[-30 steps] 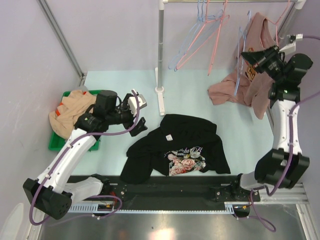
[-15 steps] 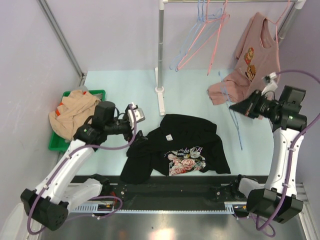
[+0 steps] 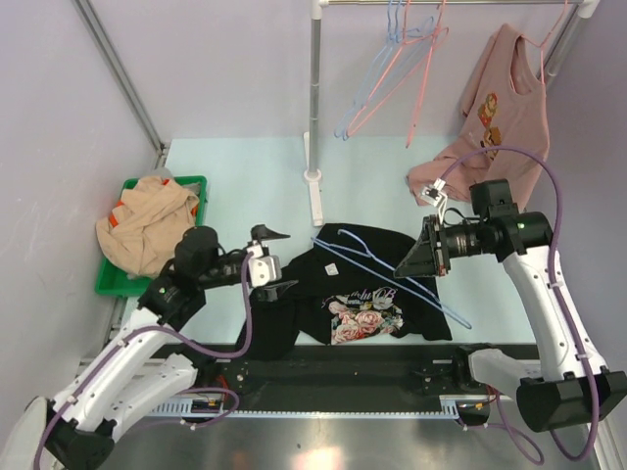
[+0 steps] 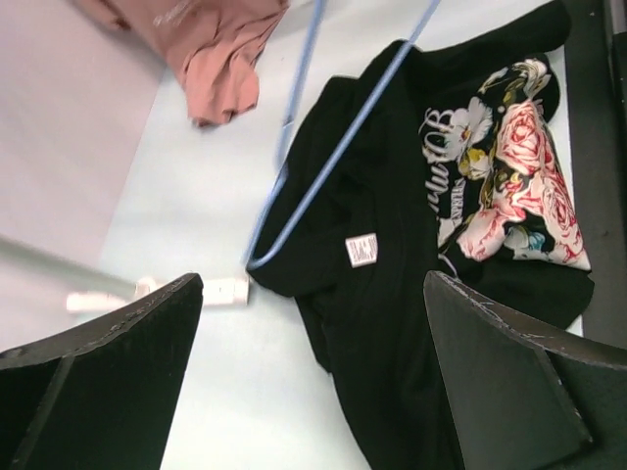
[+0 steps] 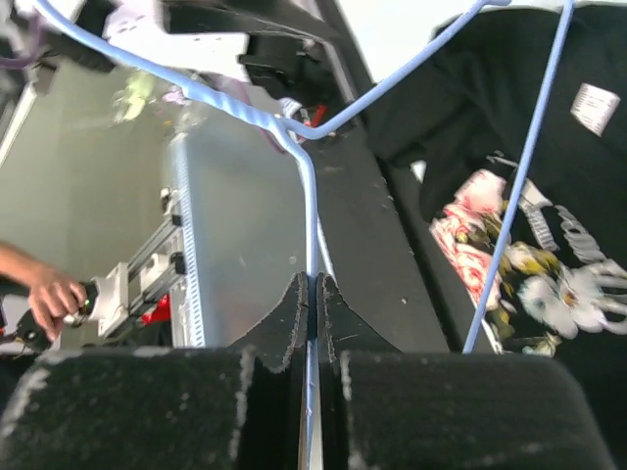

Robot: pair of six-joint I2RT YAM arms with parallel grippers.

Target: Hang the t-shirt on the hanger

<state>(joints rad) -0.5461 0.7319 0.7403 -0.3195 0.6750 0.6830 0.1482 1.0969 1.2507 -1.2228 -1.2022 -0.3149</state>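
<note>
The black t-shirt (image 3: pixel 377 289) with the rose print lies crumpled on the table in front of the arms. My right gripper (image 3: pixel 411 262) is shut on the wire of the light-blue hanger (image 3: pixel 372 270) and holds it slanted over the shirt's upper part. In the right wrist view the wire (image 5: pixel 309 196) runs between the closed jaws (image 5: pixel 313 284), with the shirt (image 5: pixel 578 186) to the right. My left gripper (image 3: pixel 277 260) is open and empty at the shirt's left edge. In the left wrist view it (image 4: pixel 312 284) is above the shirt (image 4: pixel 411 294), with the hanger (image 4: pixel 333 166) beyond.
A green bin (image 3: pixel 108 284) with a tan garment (image 3: pixel 147 225) stands at the left. The rack pole (image 3: pixel 313 98) rises behind the shirt. Pink and blue hangers (image 3: pixel 392 69) and a dusty-pink shirt (image 3: pixel 500 108) hang at the back right. A person's hand (image 5: pixel 49 294) shows beyond the table's near edge.
My right arm has brought the blue hanger down from the rack at the back right to above the black shirt. My left arm has drawn back towards the shirt's left edge, still open.
</note>
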